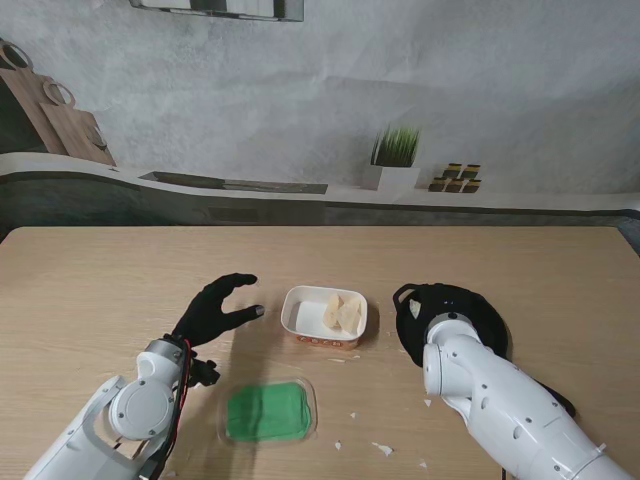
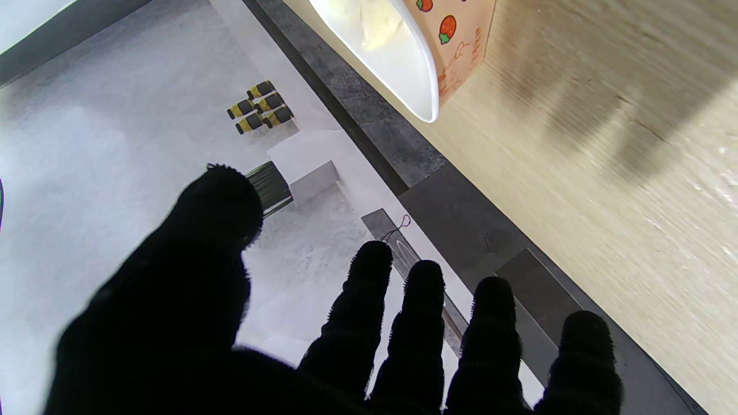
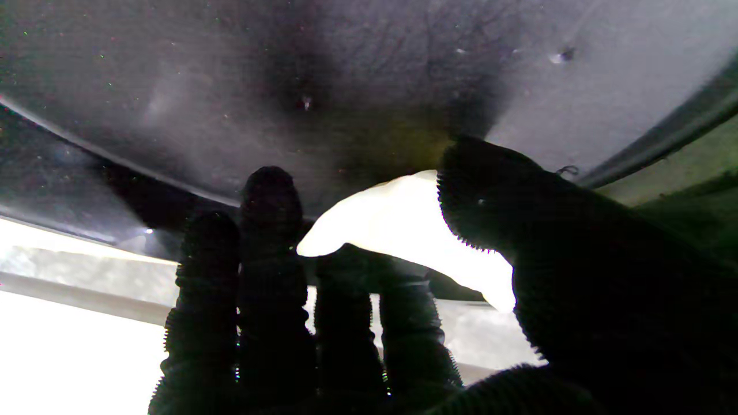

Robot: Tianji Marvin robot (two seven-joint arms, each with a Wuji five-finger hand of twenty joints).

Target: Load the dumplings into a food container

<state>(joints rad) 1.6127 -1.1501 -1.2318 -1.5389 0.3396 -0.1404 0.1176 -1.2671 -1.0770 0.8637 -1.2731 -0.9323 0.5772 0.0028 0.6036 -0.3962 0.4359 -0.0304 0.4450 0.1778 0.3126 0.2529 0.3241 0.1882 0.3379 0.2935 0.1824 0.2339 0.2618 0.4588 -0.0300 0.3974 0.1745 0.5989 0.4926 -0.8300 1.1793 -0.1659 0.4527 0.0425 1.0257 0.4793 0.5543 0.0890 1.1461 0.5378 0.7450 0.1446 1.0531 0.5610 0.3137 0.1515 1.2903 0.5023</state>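
A white food container [image 1: 324,318] with a strawberry-print side [image 2: 455,52] stands mid-table and holds pale dumplings [image 1: 340,312]. To its right lies a black plate [image 1: 478,312]. My right hand [image 1: 418,308] in a black glove is down over that plate's left part. In the right wrist view its thumb and fingers [image 3: 484,196] pinch a pale dumpling [image 3: 403,230] just over the dark plate surface [image 3: 346,86]. My left hand [image 1: 218,308] hovers left of the container, fingers [image 2: 369,311] spread, holding nothing.
A green lid [image 1: 266,411] lies nearer to me than the container, between my arms. White crumbs [image 1: 382,449] are scattered on the wooden table [image 1: 100,290] near my right forearm. A planter [image 1: 392,160] and small yellow blocks [image 1: 456,179] sit on the ledge behind the table.
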